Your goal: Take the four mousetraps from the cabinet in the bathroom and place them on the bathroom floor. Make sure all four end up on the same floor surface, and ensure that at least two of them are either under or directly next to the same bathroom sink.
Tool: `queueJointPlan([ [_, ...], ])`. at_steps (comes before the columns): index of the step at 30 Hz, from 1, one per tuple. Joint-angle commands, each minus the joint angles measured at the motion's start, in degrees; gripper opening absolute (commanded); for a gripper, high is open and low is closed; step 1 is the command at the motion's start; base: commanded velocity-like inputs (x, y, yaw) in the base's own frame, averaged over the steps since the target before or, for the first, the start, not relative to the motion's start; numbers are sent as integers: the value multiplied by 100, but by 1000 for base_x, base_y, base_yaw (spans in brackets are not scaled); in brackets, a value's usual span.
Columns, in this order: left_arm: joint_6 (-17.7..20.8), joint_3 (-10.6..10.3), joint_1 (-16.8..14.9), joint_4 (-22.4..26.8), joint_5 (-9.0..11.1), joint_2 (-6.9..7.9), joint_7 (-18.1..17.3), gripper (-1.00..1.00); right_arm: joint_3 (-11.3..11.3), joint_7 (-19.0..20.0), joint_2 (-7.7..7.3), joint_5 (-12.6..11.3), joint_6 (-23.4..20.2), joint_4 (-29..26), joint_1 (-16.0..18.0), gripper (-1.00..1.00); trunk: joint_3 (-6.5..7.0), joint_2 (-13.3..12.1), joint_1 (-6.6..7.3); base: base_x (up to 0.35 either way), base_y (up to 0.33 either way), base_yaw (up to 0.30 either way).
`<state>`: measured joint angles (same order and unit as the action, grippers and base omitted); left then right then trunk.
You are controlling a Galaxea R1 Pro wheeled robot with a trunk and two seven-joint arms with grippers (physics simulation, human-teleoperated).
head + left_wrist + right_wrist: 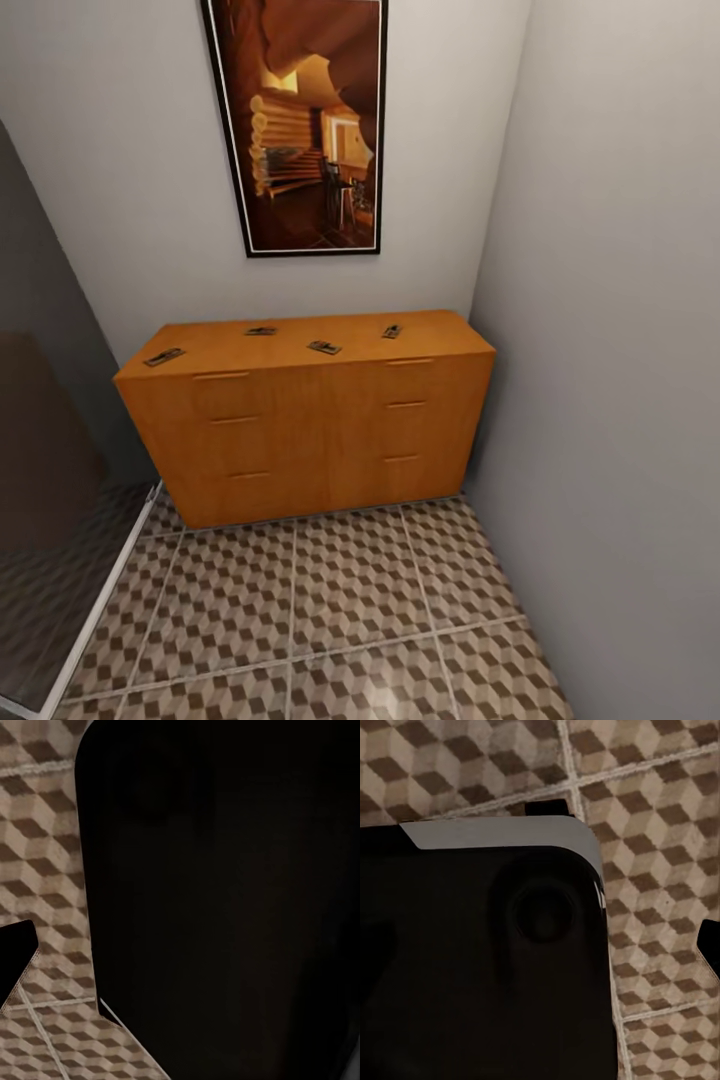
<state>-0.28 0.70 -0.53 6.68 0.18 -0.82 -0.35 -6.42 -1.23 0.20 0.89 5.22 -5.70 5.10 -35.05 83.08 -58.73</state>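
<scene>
The orange-brown cabinet [320, 430] stands against the far wall in the head view, its drawers closed. Several mousetraps lie apart on its top: one at the left end [164, 357], one at the back [261, 331], one near the middle front [324, 348] and one towards the right [391, 331]. The cube-patterned bathroom floor [330, 600] stretches from the cabinet towards me. In both wrist views a large black part of my own body covers the floor tiles [45, 870] [660, 832]. A small dark tip sits at the edge of each wrist view, too little to read the jaws.
A grey wall [620, 350] runs close along the right, meeting the cabinet's right end. A dark glass panel [40, 450] with a white sill [100, 610] borders the left. A framed picture [305, 120] hangs above the cabinet.
</scene>
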Motion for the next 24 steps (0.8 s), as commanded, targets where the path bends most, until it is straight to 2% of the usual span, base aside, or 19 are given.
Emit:
queueJointPlan([
  [1,-3,0,0,0,0,1,2,100,0,0,-1,-2,-1,1,0,100,0,0,0,324,0,0],
  [24,-5,5,0,15,8,23,8,100,0,0,15,-10,-3,3,0,100,0,0,0,326,0,0],
])
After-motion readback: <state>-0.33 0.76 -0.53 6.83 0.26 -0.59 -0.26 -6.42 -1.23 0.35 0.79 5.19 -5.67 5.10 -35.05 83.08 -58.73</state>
